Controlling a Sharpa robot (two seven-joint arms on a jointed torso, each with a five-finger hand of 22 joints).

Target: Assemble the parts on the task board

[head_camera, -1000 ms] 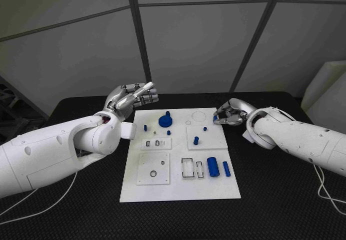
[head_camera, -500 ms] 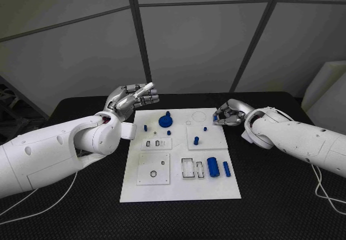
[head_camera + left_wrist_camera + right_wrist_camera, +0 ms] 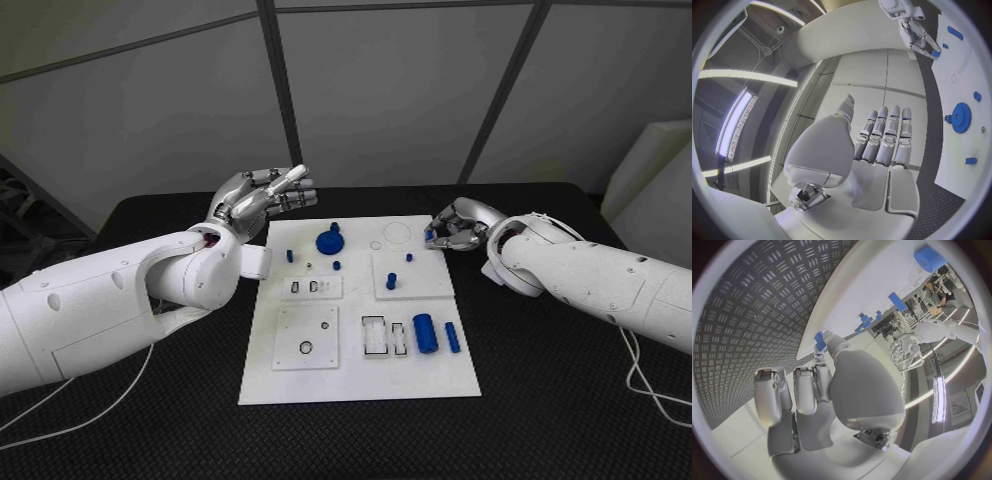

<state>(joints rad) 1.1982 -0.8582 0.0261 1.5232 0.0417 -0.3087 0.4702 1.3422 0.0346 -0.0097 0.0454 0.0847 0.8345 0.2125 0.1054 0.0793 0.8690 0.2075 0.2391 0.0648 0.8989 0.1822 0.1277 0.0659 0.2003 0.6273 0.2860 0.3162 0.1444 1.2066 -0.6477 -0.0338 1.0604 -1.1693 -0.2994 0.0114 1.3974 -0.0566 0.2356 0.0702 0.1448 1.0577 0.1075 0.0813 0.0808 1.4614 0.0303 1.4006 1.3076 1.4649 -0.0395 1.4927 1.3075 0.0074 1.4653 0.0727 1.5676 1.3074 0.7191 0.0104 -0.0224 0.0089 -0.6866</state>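
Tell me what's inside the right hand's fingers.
The right hand, at the task board's far right corner, pinches a small blue part between its fingertips. Only the part's end shows; the fingers cover the rest, so its shape can't be told.

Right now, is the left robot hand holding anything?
No. The left robot hand is raised beside the board, fingers straight and empty.

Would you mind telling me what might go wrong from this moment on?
The right hand pinches a small blue part at its fingertips near the task board far edge; so slight a grip may let it slip and roll onto the table. Lowering it, the fingers could knock the upright blue pegs close by.
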